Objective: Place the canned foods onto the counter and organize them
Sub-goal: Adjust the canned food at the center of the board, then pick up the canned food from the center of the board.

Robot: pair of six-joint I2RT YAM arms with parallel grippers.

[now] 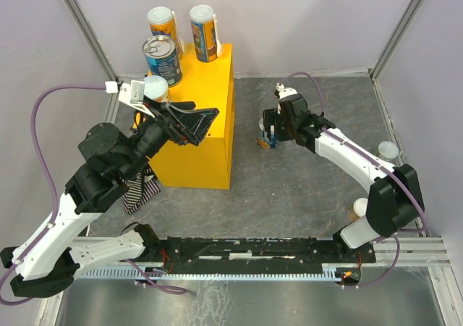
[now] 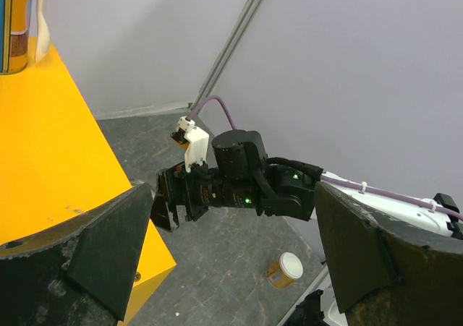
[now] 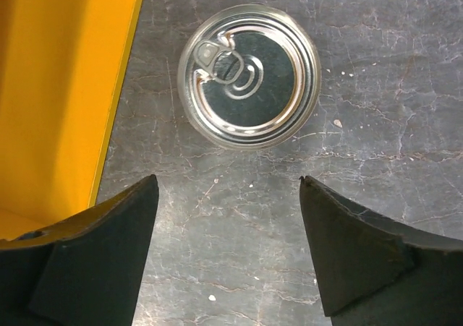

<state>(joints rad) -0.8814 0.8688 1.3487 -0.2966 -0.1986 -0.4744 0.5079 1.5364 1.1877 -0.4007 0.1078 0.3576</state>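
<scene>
Grey mottled flooring point(image 1: 304, 189) surrounds the yellow counter point(image 1: 210, 160), which carries cans point(image 1: 205, 31) at its far end. We judge this the pick-up step: our right fingers point(image 3: 87, 261) are spread wide above a silver-topped can point(image 3: 249, 76) standing just right of the counter, not touching it. Our left fingers point(image 2: 79, 261) hang open and empty over the counter. Next we should descend, straddle the can squarely, close, then lift it across onto the counter.

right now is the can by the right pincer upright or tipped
Upright: the can shows its full round pull-tab top to the right wrist camera.
</scene>
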